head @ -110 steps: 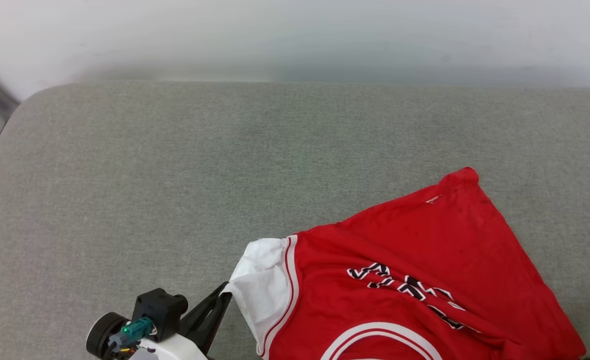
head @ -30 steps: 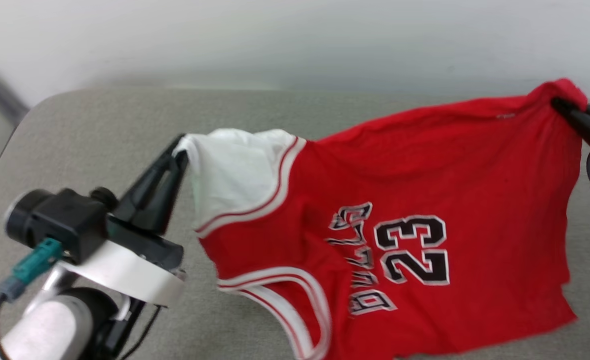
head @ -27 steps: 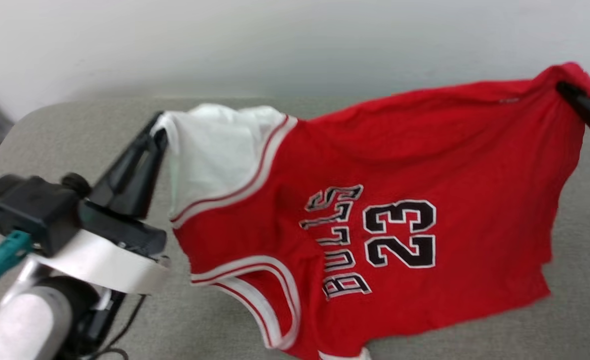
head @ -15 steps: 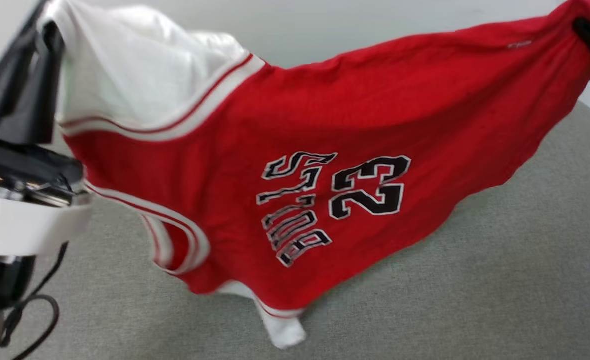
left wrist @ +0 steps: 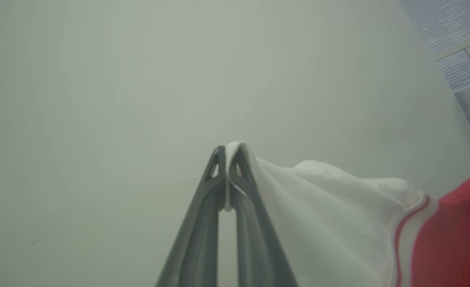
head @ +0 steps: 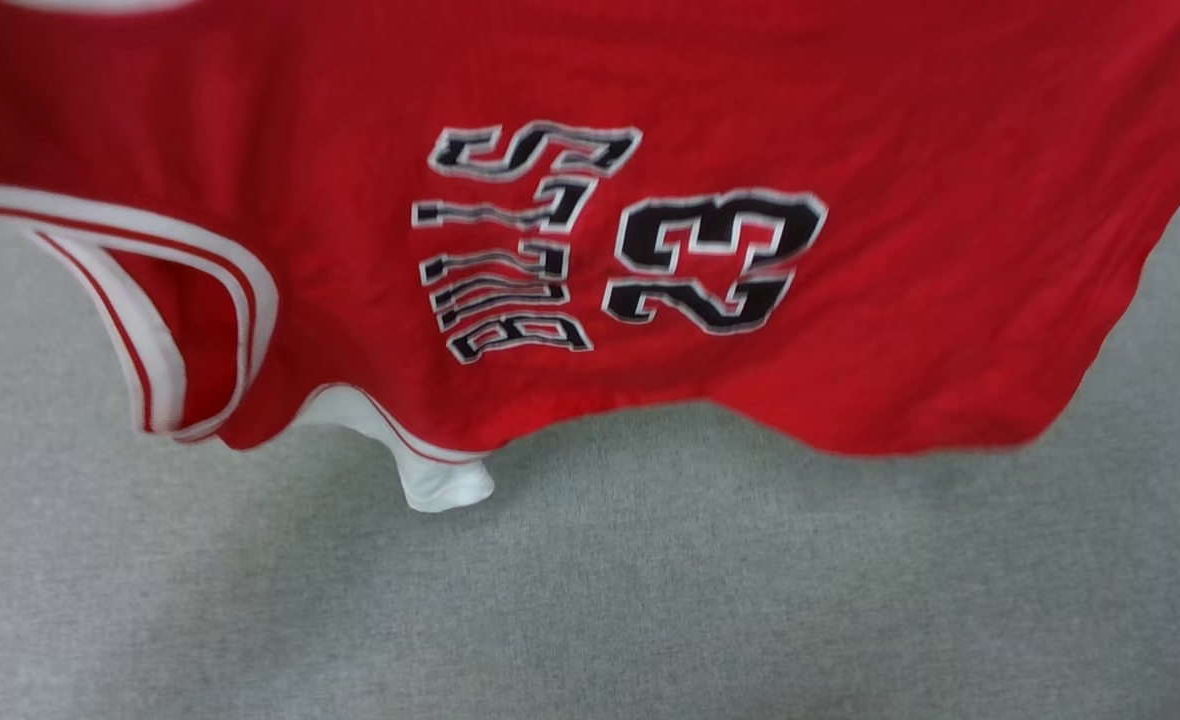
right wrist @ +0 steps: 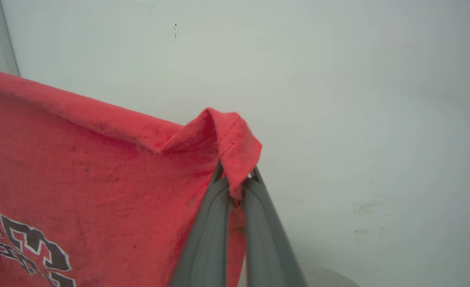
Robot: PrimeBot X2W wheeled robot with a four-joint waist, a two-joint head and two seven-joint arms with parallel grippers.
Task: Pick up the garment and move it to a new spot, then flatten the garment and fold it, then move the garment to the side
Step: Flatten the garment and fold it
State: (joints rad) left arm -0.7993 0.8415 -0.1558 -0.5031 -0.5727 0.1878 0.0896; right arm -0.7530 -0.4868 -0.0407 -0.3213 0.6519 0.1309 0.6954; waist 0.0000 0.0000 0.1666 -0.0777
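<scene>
Your garment (head: pixel 900 330) hangs spread across the top of head view, above the grey cushion (head: pixel 590 620). Red body, black white-edged lettering (head: pixel 715 260) turned sideways at centre, striped trim (head: pixel 200 310) looping at left, one white sleeve (head: pixel 440 485) dangling lower centre. L wrist view: left gripper (left wrist: pixel 228 153) pressed together, pinching white sleeve fabric at the tips. R wrist view: right gripper (right wrist: pixel 237 179) likewise closed, pinching a red corner of the garment, pale wall (right wrist: pixel 358 99) behind.
</scene>
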